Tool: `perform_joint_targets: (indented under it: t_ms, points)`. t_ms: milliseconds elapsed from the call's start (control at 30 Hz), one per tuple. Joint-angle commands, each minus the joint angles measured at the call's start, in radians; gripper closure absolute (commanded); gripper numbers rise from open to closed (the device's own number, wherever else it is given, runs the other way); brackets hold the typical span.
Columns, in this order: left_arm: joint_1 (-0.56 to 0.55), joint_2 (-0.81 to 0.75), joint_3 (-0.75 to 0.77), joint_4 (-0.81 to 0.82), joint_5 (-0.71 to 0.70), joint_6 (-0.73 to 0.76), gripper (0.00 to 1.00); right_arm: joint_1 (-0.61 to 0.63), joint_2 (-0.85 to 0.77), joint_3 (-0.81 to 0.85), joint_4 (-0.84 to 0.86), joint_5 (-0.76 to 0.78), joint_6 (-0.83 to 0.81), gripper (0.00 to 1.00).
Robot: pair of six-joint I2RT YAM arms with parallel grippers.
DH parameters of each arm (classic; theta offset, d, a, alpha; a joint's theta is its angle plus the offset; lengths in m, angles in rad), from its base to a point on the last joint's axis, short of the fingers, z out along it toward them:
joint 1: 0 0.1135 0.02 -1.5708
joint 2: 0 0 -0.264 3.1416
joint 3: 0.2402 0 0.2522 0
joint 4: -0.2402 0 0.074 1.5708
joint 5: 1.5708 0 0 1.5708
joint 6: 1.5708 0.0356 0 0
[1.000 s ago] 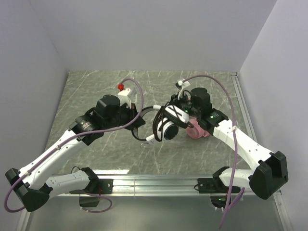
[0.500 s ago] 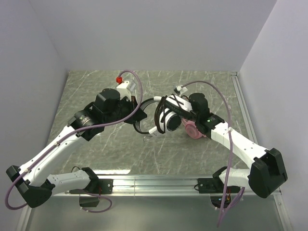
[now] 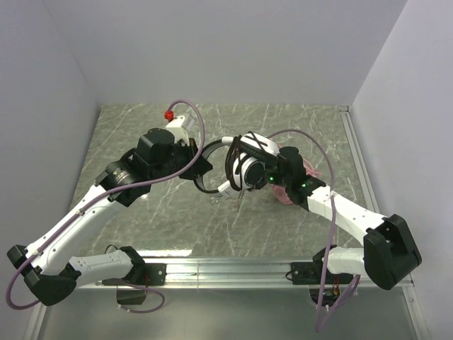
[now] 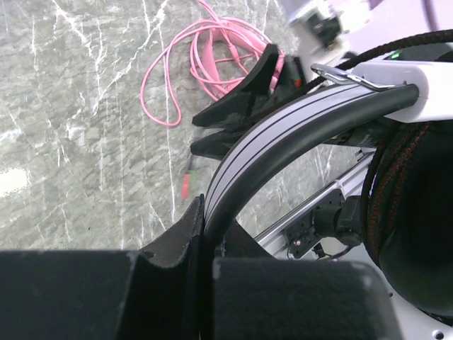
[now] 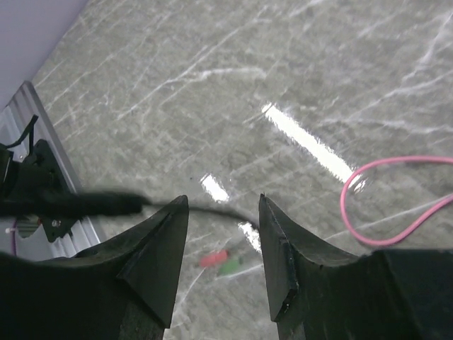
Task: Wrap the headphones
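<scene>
The left gripper (image 4: 207,241) is clamped shut on the black, white-striped headband (image 4: 283,134) of the black-and-white over-ear headset (image 3: 246,170), which is held up above the middle of the grey marbled counter (image 3: 141,127) between the two arms. In the left wrist view the band arches up and away from the closed fingers, with one dark ear cup (image 4: 414,234) at its far end. The right gripper (image 5: 221,205) stands open just beside that headset. Its two black fingers are well apart, and the thin black cable (image 5: 212,210) runs across the gap between them without being pinched. Below that gap a small red and green plug (image 5: 219,261) hangs above the counter; which cable it ends cannot be told. The all-pink headset (image 3: 284,193) rests on the counter just behind the right arm and is partly hidden by it. Its thin pink cable (image 4: 212,60) lies in loose loops on the stone beside it.
</scene>
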Motion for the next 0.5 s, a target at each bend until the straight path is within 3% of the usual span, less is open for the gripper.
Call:
perform_joint_targets:
  t_ms: [0, 267, 467]
  points:
    - [-0.004, -0.02, 0.079, 0.095, 0.004, -0.062, 1.0, -0.005, 0.016, -0.017, 0.082, -0.02, 0.017, 0.48]
    - [-0.004, -0.015, 0.093, 0.096, -0.005, -0.073, 1.0, 0.011, 0.051, -0.047, 0.15, -0.04, 0.046, 0.48]
    - [-0.003, -0.006, 0.093, 0.098, -0.025, -0.088, 1.0, 0.031, 0.068, -0.063, 0.215, 0.01, 0.077, 0.37]
